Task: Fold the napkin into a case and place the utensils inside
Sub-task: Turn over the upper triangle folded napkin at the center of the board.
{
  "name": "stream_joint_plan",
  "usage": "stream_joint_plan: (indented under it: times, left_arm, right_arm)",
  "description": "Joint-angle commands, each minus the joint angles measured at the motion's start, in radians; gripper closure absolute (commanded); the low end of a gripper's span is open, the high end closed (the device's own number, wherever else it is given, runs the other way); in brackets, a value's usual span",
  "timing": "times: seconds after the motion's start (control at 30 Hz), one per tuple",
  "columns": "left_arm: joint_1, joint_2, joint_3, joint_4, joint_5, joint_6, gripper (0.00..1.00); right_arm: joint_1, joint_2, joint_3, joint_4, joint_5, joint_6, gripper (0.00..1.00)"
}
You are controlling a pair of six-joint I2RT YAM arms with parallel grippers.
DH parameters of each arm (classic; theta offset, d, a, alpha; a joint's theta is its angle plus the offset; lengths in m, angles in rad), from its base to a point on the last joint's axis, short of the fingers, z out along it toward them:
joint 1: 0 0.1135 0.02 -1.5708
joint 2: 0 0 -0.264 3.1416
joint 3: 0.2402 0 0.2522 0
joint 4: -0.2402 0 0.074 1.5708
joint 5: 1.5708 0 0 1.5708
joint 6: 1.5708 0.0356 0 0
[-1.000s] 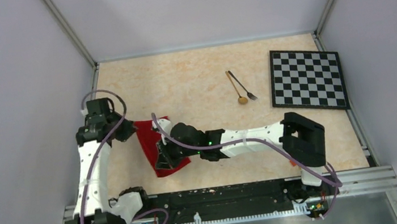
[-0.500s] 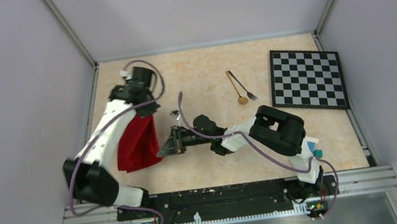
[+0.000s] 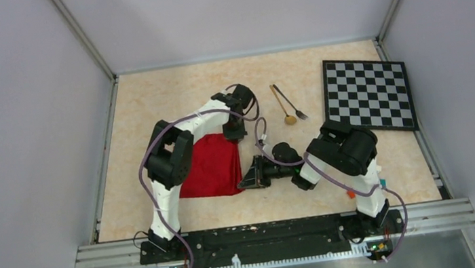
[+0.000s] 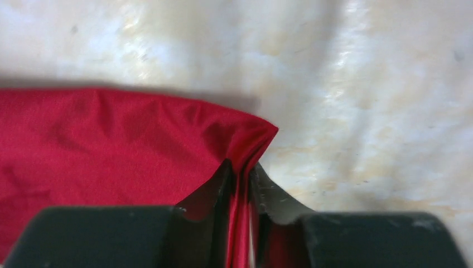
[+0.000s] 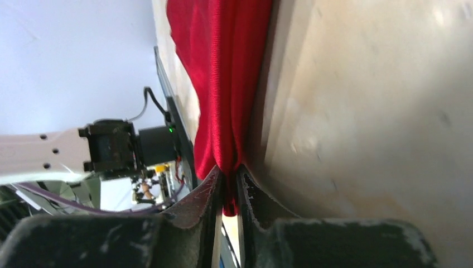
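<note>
now that both arms have swung over to the middle, look first at what is closest to you. the right gripper [image 3: 248, 176] lies low on the table [image 3: 168, 94], at the near right corner of the napkin [image 3: 210, 168]. in its own camera, its two fingers are squeezed tight on a bunched bit of the red cloth.

a second ago the napkin was a thin red strip over by the left side. then it hung in the air from both arms. now it lies down as a wide red patch near the middle of the table.

a bit farther back, the left gripper [image 4: 241, 173] has the far right corner. its fingers pinch a fold of the red cloth too.

so the cloth has been pulled over to the right and spread out. i think it is now laid out for folding, but no case is made yet. you will need to let go softly so it does not bunch up.

farther back, the spoon [image 3: 283, 109] and the fork [image 3: 292, 105] lie side by side where they were, well apart from the napkin. the checkered board [image 3: 368, 94] is beside them, to the right.
</note>
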Motion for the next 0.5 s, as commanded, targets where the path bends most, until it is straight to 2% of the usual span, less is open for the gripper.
stream_joint_plan:
  times: [0.0,0.03,0.1,0.2,0.33,0.47]
  left_arm:
    - [0.019,-0.077,0.012,0.154,0.107,0.047,0.57]
    - [0.018,-0.099,-0.008,0.162,0.13,0.064,0.43]
    - [0.018,-0.192,-0.06,0.176,0.157,0.079,0.27]
    - [0.019,-0.361,-0.175,0.194,0.201,0.111,0.1]
    - [0.019,-0.562,-0.379,0.195,0.27,0.139,0.08]
    - [0.016,-0.693,-0.559,0.192,0.334,0.1,0.19]
  right_arm:
    - [-0.012,-0.088,-0.062,-0.071,-0.012,-0.079,0.81]
    - [-0.014,-0.118,-0.071,-0.118,0.002,-0.096,0.77]
    - [-0.018,-0.178,-0.082,-0.212,0.029,-0.141,0.69]
    - [-0.03,-0.291,-0.103,-0.373,0.073,-0.224,0.6]
    - [-0.055,-0.402,-0.101,-0.559,0.114,-0.322,0.56]
    - [-0.079,-0.372,-0.048,-0.61,0.081,-0.371,0.58]
